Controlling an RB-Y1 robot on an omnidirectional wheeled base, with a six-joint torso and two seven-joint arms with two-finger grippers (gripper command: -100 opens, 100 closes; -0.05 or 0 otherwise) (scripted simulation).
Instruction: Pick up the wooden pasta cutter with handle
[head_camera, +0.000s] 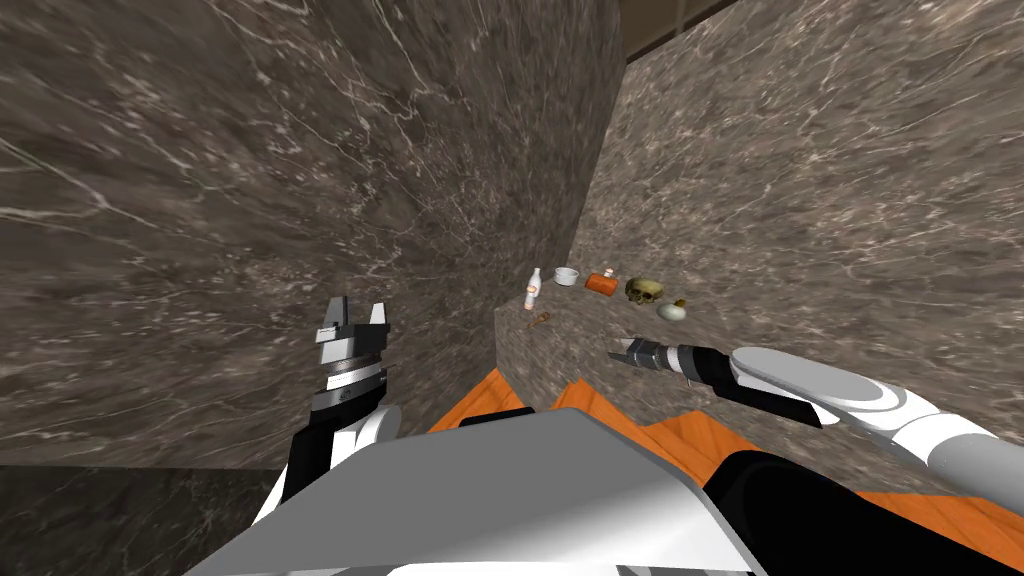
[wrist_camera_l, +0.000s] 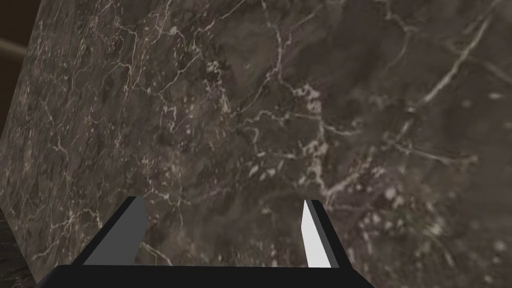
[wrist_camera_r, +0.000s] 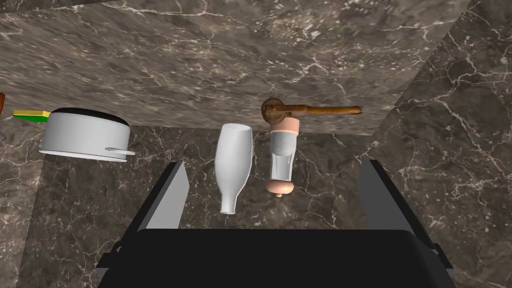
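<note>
The pasta cutter (head_camera: 540, 320) is a small brown tool lying on the marble counter (head_camera: 585, 345) near its left edge. In the right wrist view the cutter (wrist_camera_r: 320, 110) shows a round wheel and a long brown handle, lying in front of two bottles. My right gripper (head_camera: 620, 352) hovers over the counter, short of the cutter and apart from it. The right gripper (wrist_camera_r: 275, 164) stands open with nothing held between its fingers. My left gripper (head_camera: 352, 315) is raised beside the marble wall, and in its own view the left gripper (wrist_camera_l: 223, 201) is open and holds nothing.
A white bottle (wrist_camera_r: 232, 160) and a peach and grey bottle (wrist_camera_r: 281, 155) stand behind the cutter. A white pot (wrist_camera_r: 85, 135) stands beside them. A skull (head_camera: 646, 291), an orange item (head_camera: 601, 283) and a round vase (head_camera: 672, 310) sit along the counter's back.
</note>
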